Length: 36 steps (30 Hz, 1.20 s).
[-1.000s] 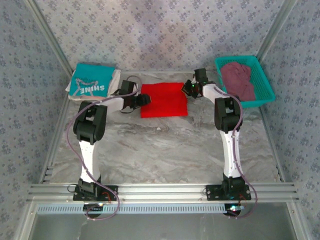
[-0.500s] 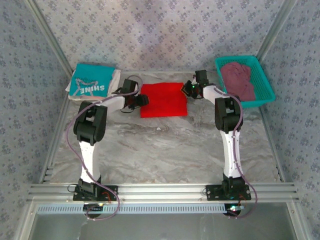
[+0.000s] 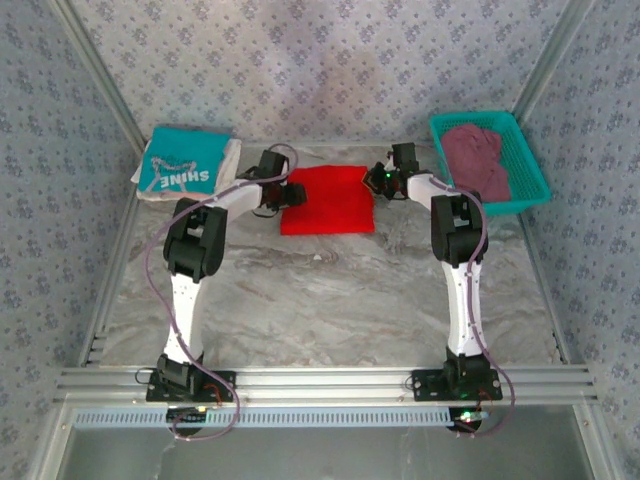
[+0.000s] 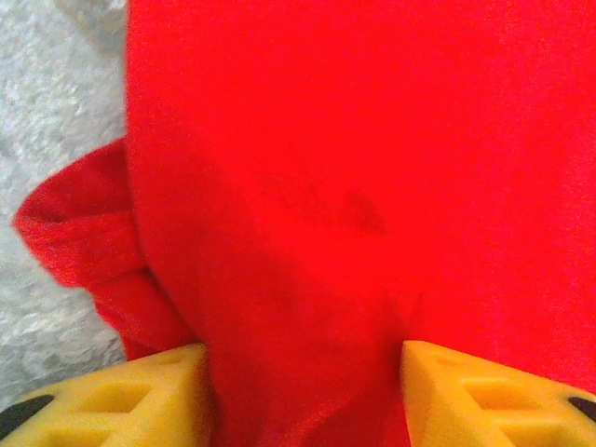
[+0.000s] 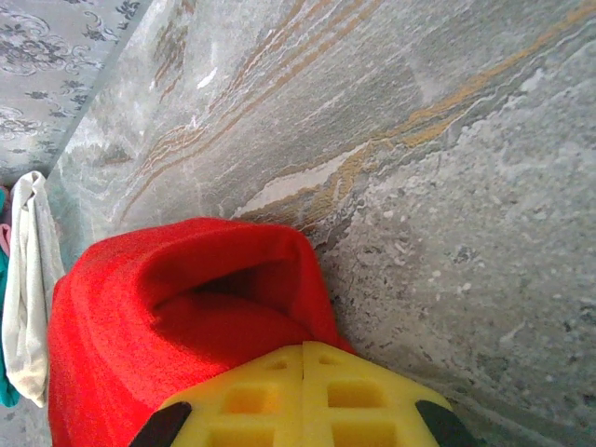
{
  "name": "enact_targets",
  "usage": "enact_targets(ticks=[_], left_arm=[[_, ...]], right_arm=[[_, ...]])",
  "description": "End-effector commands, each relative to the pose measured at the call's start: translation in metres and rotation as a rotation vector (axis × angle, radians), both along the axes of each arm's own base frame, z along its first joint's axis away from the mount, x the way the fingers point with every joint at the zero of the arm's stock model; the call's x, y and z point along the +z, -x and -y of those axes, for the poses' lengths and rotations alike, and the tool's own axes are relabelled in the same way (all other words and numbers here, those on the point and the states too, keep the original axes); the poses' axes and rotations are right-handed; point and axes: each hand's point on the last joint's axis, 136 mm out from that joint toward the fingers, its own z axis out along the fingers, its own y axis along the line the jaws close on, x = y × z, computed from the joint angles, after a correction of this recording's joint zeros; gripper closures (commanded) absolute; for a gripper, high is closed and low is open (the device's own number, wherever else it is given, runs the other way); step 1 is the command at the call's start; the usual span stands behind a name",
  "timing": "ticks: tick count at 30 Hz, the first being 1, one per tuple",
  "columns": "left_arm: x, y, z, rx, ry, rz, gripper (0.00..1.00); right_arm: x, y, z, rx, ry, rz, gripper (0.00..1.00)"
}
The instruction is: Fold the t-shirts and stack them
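The red t-shirt is lying folded flat at far-mid table, long axis running L-R. The L gripper is sitting at its L edge w/ 2 fingers apart, straddling cloth, not pinching. The R gripper is pinching the far-R corner: pads shut, cloth tenting up to them. The teal t-shirt is resting on the white t-shirt far L; the maroon t-shirt is bunching in the basket far R — both clear of the arms.

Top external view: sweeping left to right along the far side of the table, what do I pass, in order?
teal "SHINE" t-shirt → left gripper → red t-shirt → right gripper → maroon t-shirt, lying in the teal basket.
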Motion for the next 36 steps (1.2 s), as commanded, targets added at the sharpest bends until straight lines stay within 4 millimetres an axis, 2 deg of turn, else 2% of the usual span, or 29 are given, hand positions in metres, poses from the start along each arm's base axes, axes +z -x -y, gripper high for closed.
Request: enact_targets(ticks=[1,4,8,13,15,17,21,26,31,36], left_arm=[[-0.031,0.019,-0.006,0.011,-0.081,-0.100,0.44],[-0.023,0.022,-0.016,0.036,-0.132,-0.075,0.44],[0.001,0.024,-0.035,0.079,-0.210,-0.028,0.44],[0.014,0.021,-0.044,0.088,-0.262,-0.008,0.40],[0.011,0.019,-0.043,0.088,-0.278,-0.020,0.39],[0.007,0.016,-0.034,0.058,-0.265,-0.027,0.39],[-0.010,0.014,-0.029,0.051,-0.278,-0.076,0.37],[-0.029,0.014,-0.008,-0.006,-0.209,-0.099,0.39],[-0.048,0.025,-0.014,0.026,-0.247,-0.151,0.39],[-0.054,0.027,-0.002,-0.005,-0.205,-0.151,0.47]], right_arm=[[-0.005,0.015,0.004,-0.005,-0.006,-0.062,0.95],[-0.007,0.016,0.005,-0.005,-0.016,-0.066,0.95],[-0.007,0.017,0.006,-0.009,-0.021,-0.065,0.95],[-0.006,0.018,0.009,-0.014,-0.020,-0.061,0.95],[-0.006,0.018,0.009,-0.014,-0.021,-0.062,0.95],[-0.007,0.019,0.009,-0.013,-0.022,-0.064,0.95],[-0.006,0.019,0.010,-0.016,-0.026,-0.063,0.96],[-0.008,0.020,0.012,-0.023,-0.029,-0.068,0.95],[-0.006,0.021,0.011,-0.022,-0.033,-0.066,0.96],[-0.008,0.021,0.010,-0.025,-0.048,-0.068,0.95]])
